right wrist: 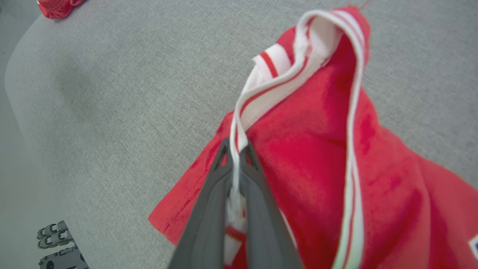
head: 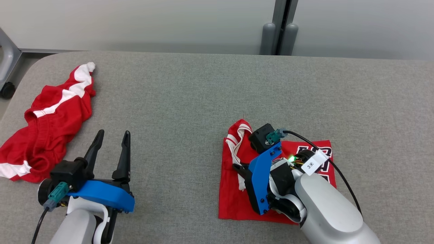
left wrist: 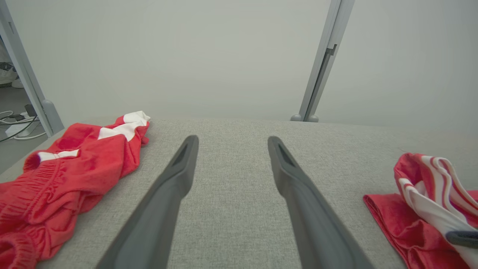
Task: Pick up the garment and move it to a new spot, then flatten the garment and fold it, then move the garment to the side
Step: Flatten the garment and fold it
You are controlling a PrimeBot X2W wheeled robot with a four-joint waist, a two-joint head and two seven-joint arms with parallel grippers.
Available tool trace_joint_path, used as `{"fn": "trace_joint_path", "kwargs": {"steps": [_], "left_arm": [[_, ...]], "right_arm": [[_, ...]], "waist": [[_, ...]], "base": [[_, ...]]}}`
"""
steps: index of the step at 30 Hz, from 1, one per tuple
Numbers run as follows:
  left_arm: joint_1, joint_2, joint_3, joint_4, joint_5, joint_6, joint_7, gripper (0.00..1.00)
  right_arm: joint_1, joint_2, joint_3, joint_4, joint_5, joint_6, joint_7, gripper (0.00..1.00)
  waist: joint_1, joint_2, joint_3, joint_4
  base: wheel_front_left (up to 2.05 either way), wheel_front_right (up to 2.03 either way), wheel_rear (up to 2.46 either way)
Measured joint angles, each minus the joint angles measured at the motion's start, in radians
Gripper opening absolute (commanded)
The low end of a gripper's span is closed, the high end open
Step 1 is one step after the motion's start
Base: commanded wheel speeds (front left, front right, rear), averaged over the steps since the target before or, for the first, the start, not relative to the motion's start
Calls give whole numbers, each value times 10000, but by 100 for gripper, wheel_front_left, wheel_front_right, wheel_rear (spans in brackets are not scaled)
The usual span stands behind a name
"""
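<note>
The garment (head: 234, 200) is a red top with white-and-red striped trim, lying roughly folded on the grey table (head: 203, 95), right of centre. My right gripper (head: 236, 167) hangs over its left part and is shut on a strip of the white trim (right wrist: 239, 123), which runs up between the fingertips in the right wrist view (right wrist: 235, 144). The red cloth (right wrist: 317, 149) spreads to that gripper's right. My left gripper (head: 113, 134) stands open above bare table at the lower left, nothing between its fingers (left wrist: 233, 142). Far right in the left wrist view lies the garment's edge (left wrist: 396, 216).
A second red garment with white stripes (head: 51, 128) lies crumpled near the table's rounded left edge, just left of my left gripper (left wrist: 74, 168). A pale wall with grey posts (head: 279, 34) stands behind the table. A caster wheel (head: 6, 89) sits off the left edge.
</note>
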Motion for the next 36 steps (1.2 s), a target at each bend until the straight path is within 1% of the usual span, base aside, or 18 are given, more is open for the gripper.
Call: {"fn": "trace_joint_path", "kwargs": {"steps": [4, 5, 6, 7, 11, 13, 16, 18, 20, 24, 27, 30, 33, 36], "left_arm": [[-19, -73, -42, 35, 10, 0, -2, 100], [-31, -88, -44, 50, 12, 0, 0, 100], [-38, -102, -50, 58, 13, 0, -2, 100], [-38, -105, -48, 67, 13, 0, -2, 100], [-39, -102, 6, 96, 12, 23, -2, 100], [-32, -79, 56, 73, 8, 44, -2, 100], [26, -19, 176, -6, -4, 92, -2, 100], [110, 15, 268, -84, -17, 125, -2, 100], [234, 48, 320, -153, -29, 174, -2, 100], [424, 92, 391, -326, -35, 209, -2, 100], [493, 96, 410, -410, -61, 219, -2, 100], [568, 94, 399, -439, -61, 238, -2, 100], [611, 100, 393, -451, -81, 245, -2, 100], [616, 113, 393, -470, -88, 249, -2, 100]], "right_arm": [[-267, 0, 221, 548, 219, 0, -174, 0], [-297, -2, 278, 652, 267, 0, -207, 22], [-305, -4, 374, 752, 355, 0, -207, 58], [-305, -4, 516, 798, 493, 0, -221, 100], [-313, 2, 938, 479, 1331, 0, -470, 100], [-468, 6, 1062, 17, 1373, 0, -894, 100], [-635, 12, 922, -993, 1906, 0, -1421, 100], [-620, 23, 529, -1682, 1946, 0, -1770, 100], [-513, -82, -71, -2288, 1668, 0, -2123, 100], [412, -736, -1709, -3177, 665, 0, -2738, 100], [1418, -936, -2869, -3444, -138, 0, -3118, 100], [2504, -882, -3766, -3446, -717, 0, -3492, 100], [3352, -685, -4065, -3315, -1256, 0, -3879, 100], [3859, -389, -3718, -3003, -1605, 0, -4205, 100]], "waist": [[0, 0, 9, 89], [0, 0, 8, 110], [0, 0, 3, 122], [1, 0, 1, 123], [0, 0, -27, 53], [0, 0, -46, -42], [0, 0, -116, -194], [0, 0, -181, -294], [0, 0, -249, -388], [0, 0, -373, -527], [0, 0, -428, -566], [0, 0, -460, -561], [-1, 0, -486, -569], [0, 0, -490, -589]], "base": [[0, 0, 0], [0, 0, 0], [0, 0, 0], [0, 0, 0], [0, 0, 0], [0, 0, 0], [0, 0, 0], [0, 0, 0], [0, 0, 0], [0, 0, 0], [0, 0, 0], [0, 0, 0], [0, 0, 0], [0, 0, 0]]}}
